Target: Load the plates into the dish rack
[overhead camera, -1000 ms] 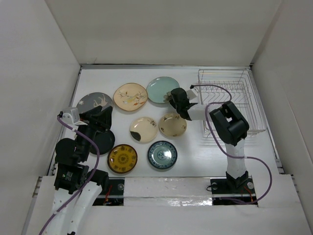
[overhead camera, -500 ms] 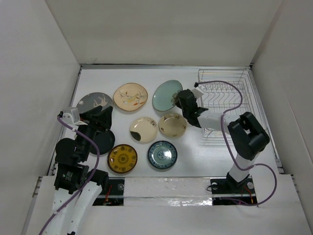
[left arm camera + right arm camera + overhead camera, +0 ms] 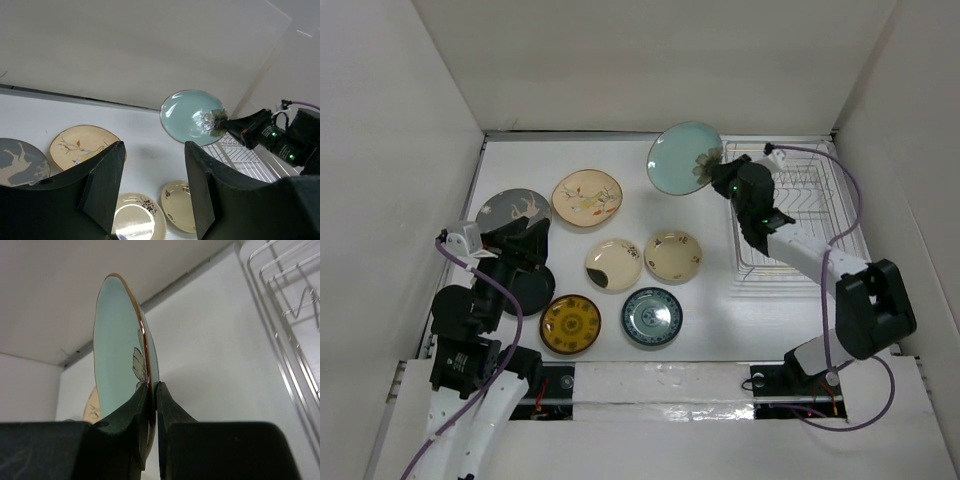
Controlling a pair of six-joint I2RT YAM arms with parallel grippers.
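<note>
My right gripper (image 3: 712,172) is shut on the rim of a pale green plate (image 3: 682,157), holding it on edge in the air just left of the dish rack (image 3: 790,210). In the right wrist view the fingers pinch the plate (image 3: 117,340) at its lower rim, with the rack's wires (image 3: 290,315) at the right. My left gripper (image 3: 520,245) stands open and empty over the left side of the table, above a black plate (image 3: 525,290). The left wrist view shows the raised plate (image 3: 190,116) beyond the open left gripper (image 3: 154,150).
Several plates lie flat on the table: grey with a deer (image 3: 513,210), large cream (image 3: 587,197), two small cream ones (image 3: 613,264) (image 3: 673,255), yellow patterned (image 3: 570,323) and blue-green (image 3: 652,316). White walls close in on three sides.
The right gripper has lifted the pale green plate off the table and swung it up and to the right, towards the rack. The left arm has not moved.
</note>
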